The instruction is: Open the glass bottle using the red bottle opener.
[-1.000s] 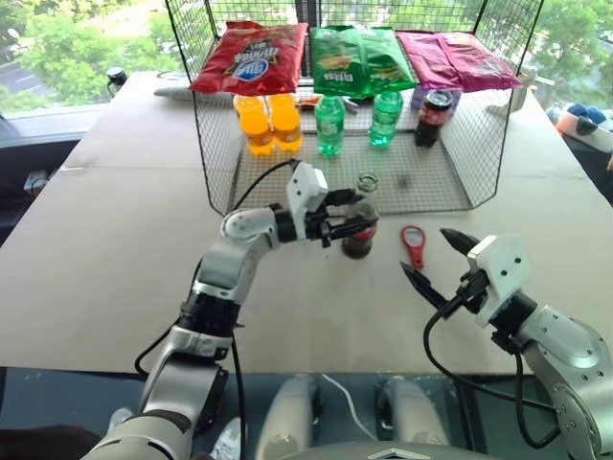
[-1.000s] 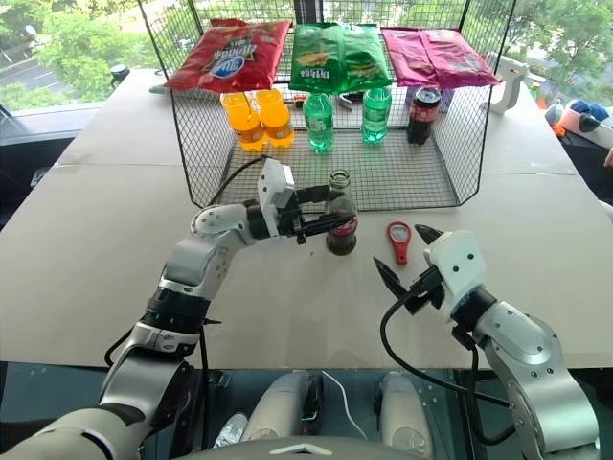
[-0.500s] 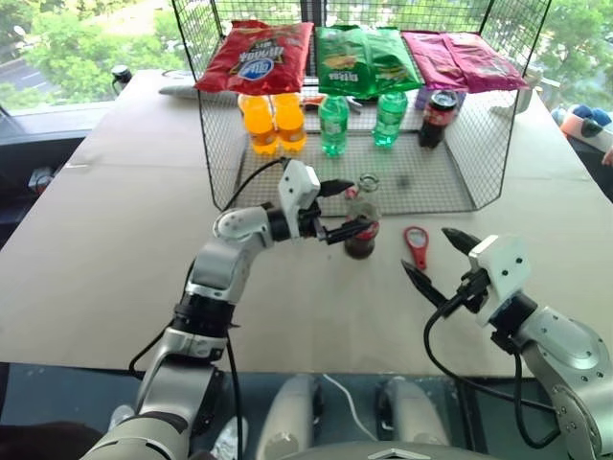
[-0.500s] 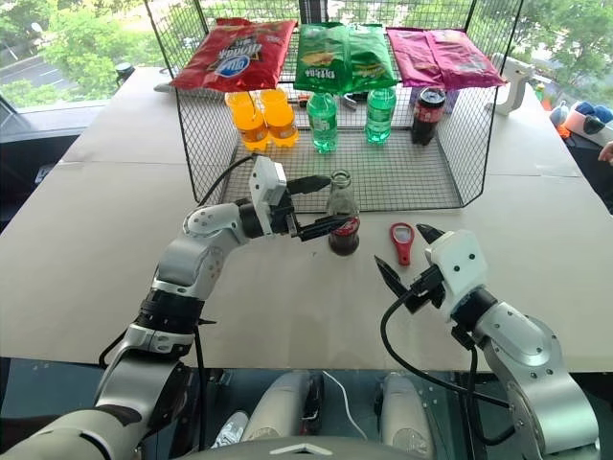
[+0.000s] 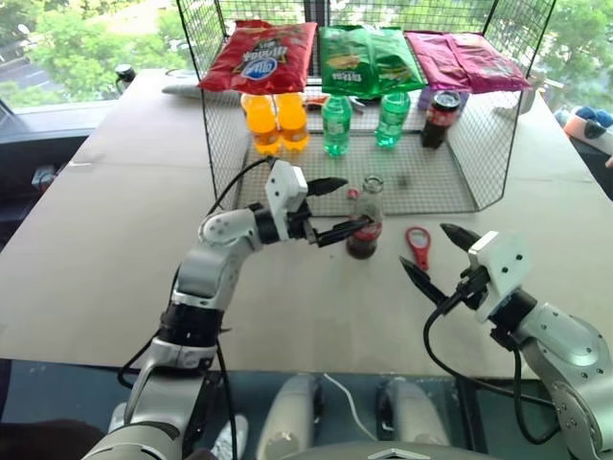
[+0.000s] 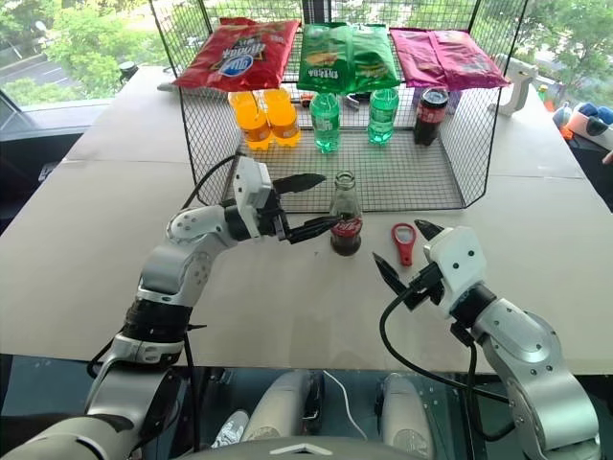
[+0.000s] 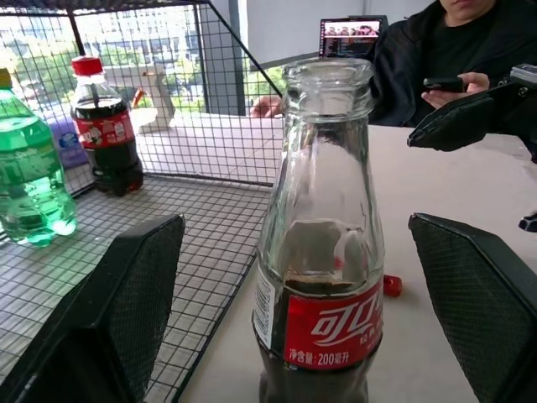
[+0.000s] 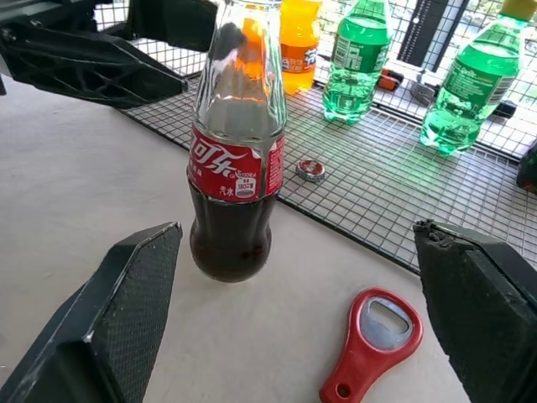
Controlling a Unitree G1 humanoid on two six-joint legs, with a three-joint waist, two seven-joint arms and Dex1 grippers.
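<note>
1. Fingers on our left gripper stand wide apart, holding nothing. The glass bottle sits just beyond the tips, at 3 o'clock from them. In the left wrist view the pads flank it with clear gaps on both sides.
2. Our right gripper is also spread wide and empty, pointing level toward the bottle from 4 o'clock of it. The right wrist view shows the red bottle opener on the table between its pads.
3. We see the bottle upright on the table, just in front of the wire basket. Mouth is open, no cap on it. Dark cola fills the lower part, with the red label band above it.
4. We see the red bottle opener lying flat on the table at 3 o'clock of the bottle, near but not touching, ring head pointing away from us.
5. A loose bottle cap lies on the basket's mesh floor just behind the bottle.
6. Inside the basket: two orange bottles, two green bottles, one dark cola bottle with red top. Three snack bags lie across the top.
7. We see a person seated across the table in the left wrist view, holding a phone.
</note>
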